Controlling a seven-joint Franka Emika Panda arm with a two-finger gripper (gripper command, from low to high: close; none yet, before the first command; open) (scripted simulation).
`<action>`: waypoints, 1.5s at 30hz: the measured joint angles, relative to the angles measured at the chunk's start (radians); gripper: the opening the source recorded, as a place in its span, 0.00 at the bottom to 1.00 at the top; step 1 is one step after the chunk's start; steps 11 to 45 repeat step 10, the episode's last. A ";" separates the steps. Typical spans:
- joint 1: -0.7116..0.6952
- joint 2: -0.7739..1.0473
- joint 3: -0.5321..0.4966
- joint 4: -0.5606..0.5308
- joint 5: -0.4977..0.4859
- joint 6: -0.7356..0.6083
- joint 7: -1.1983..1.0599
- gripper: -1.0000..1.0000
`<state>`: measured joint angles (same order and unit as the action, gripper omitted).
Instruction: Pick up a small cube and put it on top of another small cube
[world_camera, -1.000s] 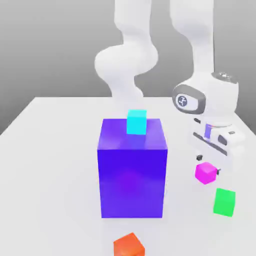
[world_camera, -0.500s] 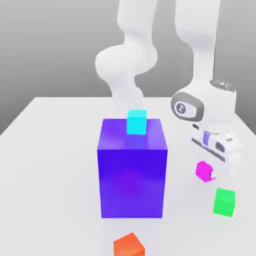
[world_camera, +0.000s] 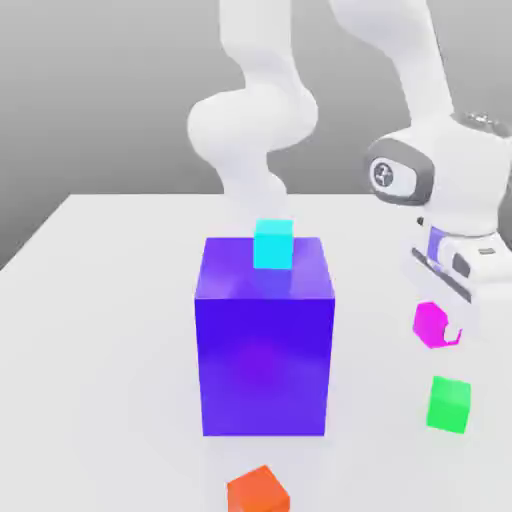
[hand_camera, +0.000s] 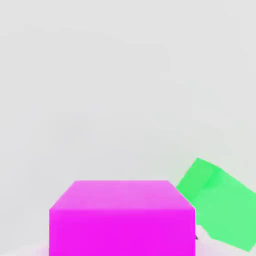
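We note open white tabletop (world_camera: 100, 330) along the exterior view's left edge; small glossy magenta cube (world_camera: 430, 325) clenched between white gripper's (world_camera: 438, 324) jaws.

Pink cube (hand_camera: 122, 232) smooth w/ plastic look; blue-purple block (world_camera: 264, 360) slightly glossy.

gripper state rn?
Gripper: jaws closed on the magenta cube, holding it.
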<state>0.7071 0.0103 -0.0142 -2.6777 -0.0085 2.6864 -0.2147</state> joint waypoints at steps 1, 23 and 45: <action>-0.013 0.010 -0.007 0.033 0.006 -0.024 0.018 0.00; -0.024 0.190 -0.005 0.075 0.021 0.115 0.029 1.00; -0.024 0.190 -0.005 0.075 0.021 0.115 0.029 1.00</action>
